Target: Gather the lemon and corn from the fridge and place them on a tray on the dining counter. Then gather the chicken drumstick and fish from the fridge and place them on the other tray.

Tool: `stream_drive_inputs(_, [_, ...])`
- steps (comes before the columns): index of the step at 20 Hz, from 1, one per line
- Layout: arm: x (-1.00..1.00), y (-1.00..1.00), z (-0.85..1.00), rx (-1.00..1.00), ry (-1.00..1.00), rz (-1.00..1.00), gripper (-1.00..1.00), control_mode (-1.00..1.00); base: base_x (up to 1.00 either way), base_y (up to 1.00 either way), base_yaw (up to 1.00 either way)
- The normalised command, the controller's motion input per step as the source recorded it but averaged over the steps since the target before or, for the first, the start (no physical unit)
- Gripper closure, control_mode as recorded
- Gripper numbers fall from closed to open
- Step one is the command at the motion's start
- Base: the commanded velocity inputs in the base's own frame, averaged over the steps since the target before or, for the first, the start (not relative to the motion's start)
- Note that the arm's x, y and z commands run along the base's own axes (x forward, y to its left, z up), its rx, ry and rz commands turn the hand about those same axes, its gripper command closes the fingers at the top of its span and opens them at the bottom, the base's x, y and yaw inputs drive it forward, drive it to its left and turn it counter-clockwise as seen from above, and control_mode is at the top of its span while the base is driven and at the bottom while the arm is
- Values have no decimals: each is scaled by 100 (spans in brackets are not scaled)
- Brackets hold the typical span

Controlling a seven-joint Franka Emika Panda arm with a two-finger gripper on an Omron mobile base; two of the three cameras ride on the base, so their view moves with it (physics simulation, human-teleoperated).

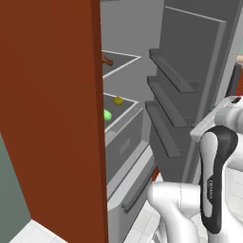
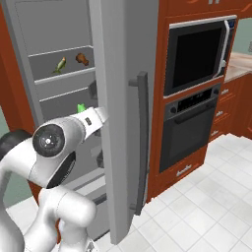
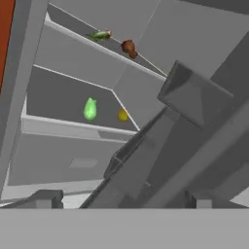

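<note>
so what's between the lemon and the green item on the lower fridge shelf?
Nothing: bare shelf separates the lemon and green item, seen in the hand view.

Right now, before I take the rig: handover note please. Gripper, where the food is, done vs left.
Gripper: open, empty, aimed into the open fridge.
Upper shelf: fish with the chicken drumstick beside it.
Lower shelf: lemon next to a bright green item; can't tell what that one is.
Corn: not identified. Trays and dining counter: not located from here.
Done: fridge door open.
Left: all four items; nothing picked yet. Lemon and corn go first.
</note>
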Motion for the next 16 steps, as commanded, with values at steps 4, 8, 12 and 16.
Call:
stream_drive_inputs(4, [89,41,-18,-20,17,-24,-100,-100,0,0,0])
stream_drive_inputs(8, [90,21,-14,-20,13,-27,-100,-100,0,0,0])
stream_drive_inputs(12, [90,2,-10,-20,5,-26,-100,-100,0,0,0])
stream_drive_inputs(16, [95,0,-15,-18,9,-25,-100,-100,0,0,0])
